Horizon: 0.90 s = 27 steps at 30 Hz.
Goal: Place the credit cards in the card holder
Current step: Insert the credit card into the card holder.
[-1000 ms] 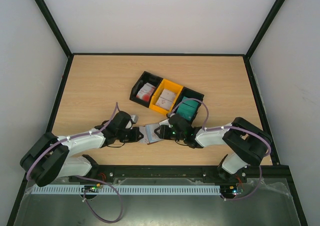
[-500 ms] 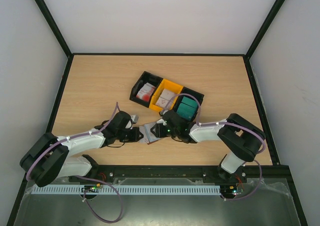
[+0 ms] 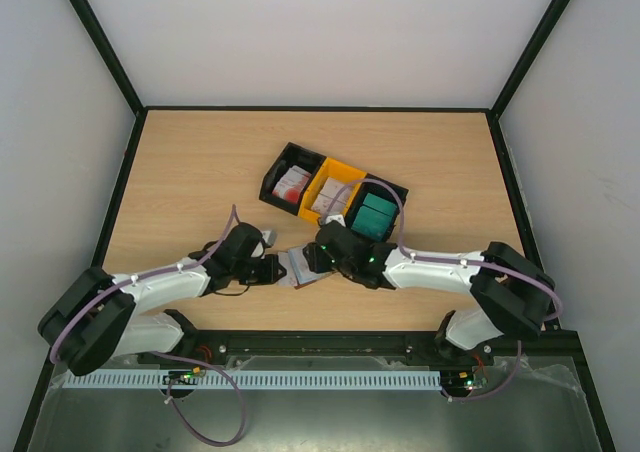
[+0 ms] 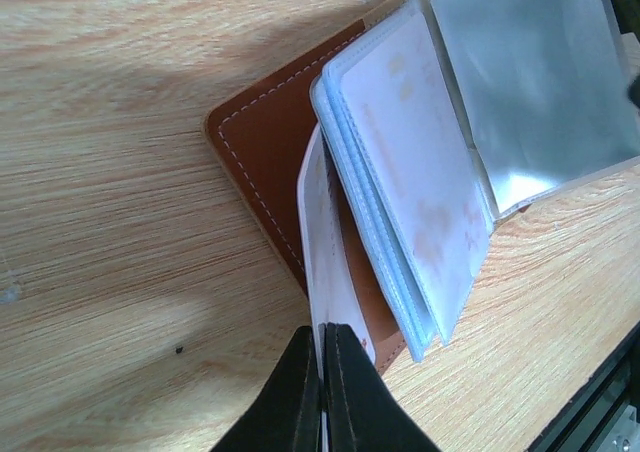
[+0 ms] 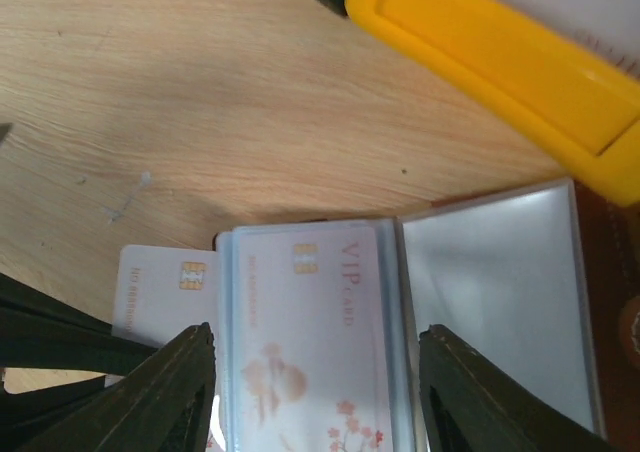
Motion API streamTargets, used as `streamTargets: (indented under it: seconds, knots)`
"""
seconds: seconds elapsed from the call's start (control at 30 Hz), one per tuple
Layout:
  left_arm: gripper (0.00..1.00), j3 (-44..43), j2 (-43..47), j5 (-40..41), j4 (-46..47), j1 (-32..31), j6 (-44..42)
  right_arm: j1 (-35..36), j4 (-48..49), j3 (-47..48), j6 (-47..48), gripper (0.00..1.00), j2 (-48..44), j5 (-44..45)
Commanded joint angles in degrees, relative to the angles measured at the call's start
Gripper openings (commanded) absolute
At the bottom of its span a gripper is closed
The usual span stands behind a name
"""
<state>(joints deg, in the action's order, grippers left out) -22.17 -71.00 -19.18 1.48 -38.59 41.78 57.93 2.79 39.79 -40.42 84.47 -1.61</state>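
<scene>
Left wrist view: left pincer (image 4: 322, 397) pinches a white plastic card (image 4: 318, 222), half tucked into the open brown leather card holder (image 4: 262, 137) on the worktop (image 4: 100, 232). Right pincer (image 5: 320, 402) is spread; the card likely needs pushing deeper.

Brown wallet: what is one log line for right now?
left gripper: shut on white plastic card | card: sticking out beside clear sleeves of open brown leather wallet | right gripper: open over sleeves

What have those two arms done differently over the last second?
The right tool rose over the open card holder, its elbow swinging out to the right; it is open, holding nothing. The left tool stayed pinched on a white card, and the bins kept their place.
</scene>
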Motion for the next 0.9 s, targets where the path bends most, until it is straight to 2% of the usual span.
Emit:
streamTargets:
  seconds: [0.0,0.13,0.33,0.67,0.87]
  knots:
    - [0.02,0.5,1.0,4.5,-6.7,0.1,1.0,4.9,-11.7,4.3,0.1,0.56,-0.4,13.1]
    - [0.02,-0.2,4.7,6.4,-10.2,0.0,1.9,9.1,-16.5,7.8,-0.4,0.59,3.2,19.0]
    - [0.03,-1.9,12.1,9.0,-16.8,0.1,2.4,12.4,-18.5,11.3,1.3,0.6,7.5,20.9]
    - [0.03,1.4,13.4,6.0,-11.5,0.1,4.4,16.8,-21.8,17.4,3.7,0.64,16.8,23.9]
    - [0.02,2.7,13.3,4.6,-8.6,0.0,5.1,17.0,-21.4,18.3,3.0,0.64,18.0,24.4]
